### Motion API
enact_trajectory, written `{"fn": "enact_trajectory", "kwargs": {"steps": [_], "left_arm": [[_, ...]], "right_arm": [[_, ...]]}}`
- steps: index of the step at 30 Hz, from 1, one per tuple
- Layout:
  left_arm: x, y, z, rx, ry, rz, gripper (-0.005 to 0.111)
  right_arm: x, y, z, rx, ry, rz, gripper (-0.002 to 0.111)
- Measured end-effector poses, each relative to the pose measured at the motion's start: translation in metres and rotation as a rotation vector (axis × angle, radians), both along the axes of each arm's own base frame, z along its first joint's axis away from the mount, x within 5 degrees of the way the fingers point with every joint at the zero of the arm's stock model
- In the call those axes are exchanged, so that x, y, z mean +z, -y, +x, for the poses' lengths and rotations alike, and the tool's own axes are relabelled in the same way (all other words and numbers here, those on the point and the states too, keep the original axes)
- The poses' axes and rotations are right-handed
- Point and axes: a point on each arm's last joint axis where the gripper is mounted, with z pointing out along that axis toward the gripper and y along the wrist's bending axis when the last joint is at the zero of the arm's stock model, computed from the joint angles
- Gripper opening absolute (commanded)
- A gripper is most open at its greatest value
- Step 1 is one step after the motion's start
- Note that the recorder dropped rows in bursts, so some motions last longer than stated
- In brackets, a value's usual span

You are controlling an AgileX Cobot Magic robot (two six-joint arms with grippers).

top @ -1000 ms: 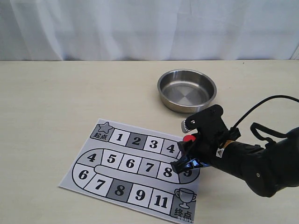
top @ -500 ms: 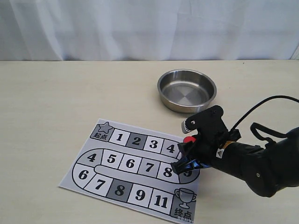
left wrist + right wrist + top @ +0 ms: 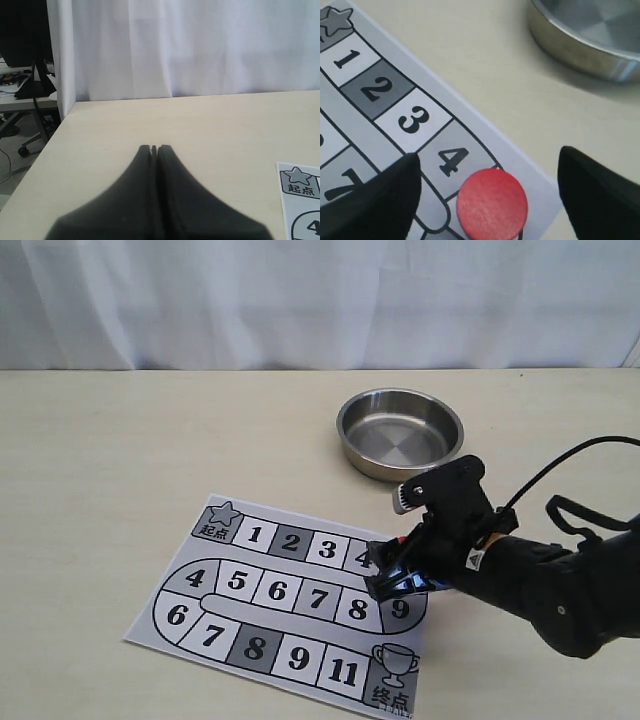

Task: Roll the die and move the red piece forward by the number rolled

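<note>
Right wrist view: our right jaws stand apart around the red piece [image 3: 492,203], leaving it free beside square 4 [image 3: 451,160]; left jaws together.

Pale beige table [image 3: 120,440], matte, faint wood grain. Carries two things in view. Printed paper game sheet [image 3: 262,592] in the near middle: lies flat, skewed to the table's edges. Shows a grey looping track of numbered squares, with a star square at the far-left corner and a trophy at the near-right corner. Round steel bowl [image 3: 370,462] farther back and to the right: sits upright, shiny, low-walled. Stands apart from the sheet, bare tabletop between.
</note>
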Motion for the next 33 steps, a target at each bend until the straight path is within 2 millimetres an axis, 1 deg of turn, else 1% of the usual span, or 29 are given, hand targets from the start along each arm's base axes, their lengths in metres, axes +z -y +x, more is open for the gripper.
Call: {"fn": "enact_trajectory", "kwargs": {"steps": [4, 9, 11, 15, 21, 24, 25, 29, 33], "left_arm": [[0.0, 0.0, 0.0, 0.0, 0.0, 0.0, 0.0], [0.0, 0.0, 0.0, 0.0, 0.0, 0.0, 0.0], [0.0, 0.0, 0.0, 0.0, 0.0, 0.0, 0.0], [0.0, 0.0, 0.0, 0.0, 0.0, 0.0, 0.0], [0.0, 0.0, 0.0, 0.0, -0.002, 0.0, 0.0], [0.0, 0.0, 0.0, 0.0, -0.002, 0.0, 0.0], [0.0, 0.0, 0.0, 0.0, -0.002, 0.0, 0.0], [0.0, 0.0, 0.0, 0.0, -0.002, 0.0, 0.0], [0.0, 0.0, 0.0, 0.0, -0.002, 0.0, 0.0]], "right_arm": [[0.011, 0.002, -0.003, -0.019, -0.017, 0.016, 0.072], [0.027, 0.006, -0.007, -0.104, -0.063, 0.077, 0.072], [0.033, 0.007, -0.006, -0.139, -0.101, 0.104, 0.072], [0.046, 0.008, 0.003, -0.169, -0.232, 0.125, 0.072], [0.065, 0.026, 0.023, -0.206, -0.415, 0.133, 0.071], [0.076, 0.039, 0.033, -0.232, -0.476, 0.144, 0.063], [0.078, 0.043, 0.034, -0.237, -0.5, 0.141, 0.058], [0.09, 0.069, 0.044, -0.293, -0.548, 0.123, 0.045], [0.091, 0.095, 0.046, -0.339, -0.572, 0.049, 0.03]]}}
